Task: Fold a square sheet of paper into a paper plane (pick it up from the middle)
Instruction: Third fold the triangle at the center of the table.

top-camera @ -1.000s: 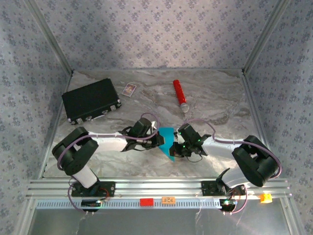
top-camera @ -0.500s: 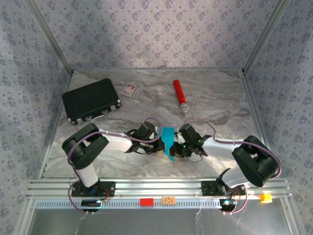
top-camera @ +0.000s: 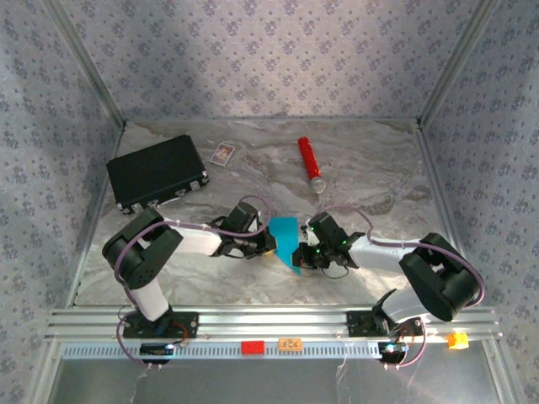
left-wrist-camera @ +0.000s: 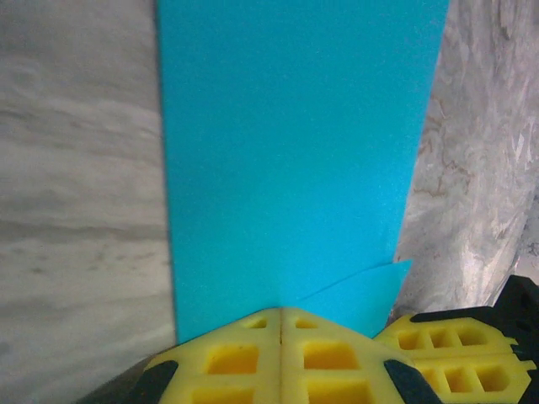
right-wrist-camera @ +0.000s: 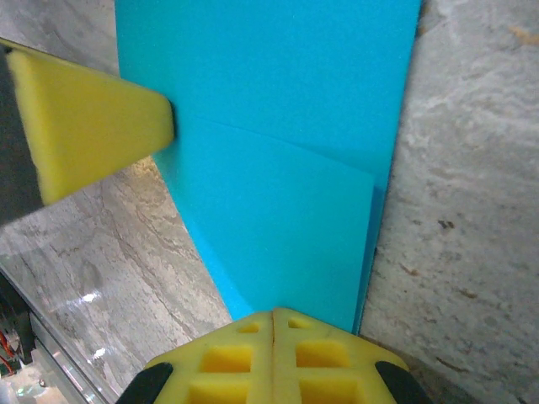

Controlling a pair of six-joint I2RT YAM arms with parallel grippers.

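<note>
The cyan-blue sheet of paper [top-camera: 285, 234] sits at the centre of the top view, on the marbled table [top-camera: 370, 168] between the two arms. Its long axis runs from the upper middle of the frame down and slightly right. The upper end is broad and squared, and the lower end narrows to a point.

The paper is plain, matte and unmarked. In the right wrist view it is folded over on itself, with one slanted flap edge crossing the lower layer.

The left gripper [top-camera: 269, 244] has its yellow fingers pressed together on the sheet's left edge. The right gripper [top-camera: 301, 255] has its fingers clamped on the right edge near the point.

The small white card [top-camera: 222, 152] at upper left carries print too small to read.
</note>
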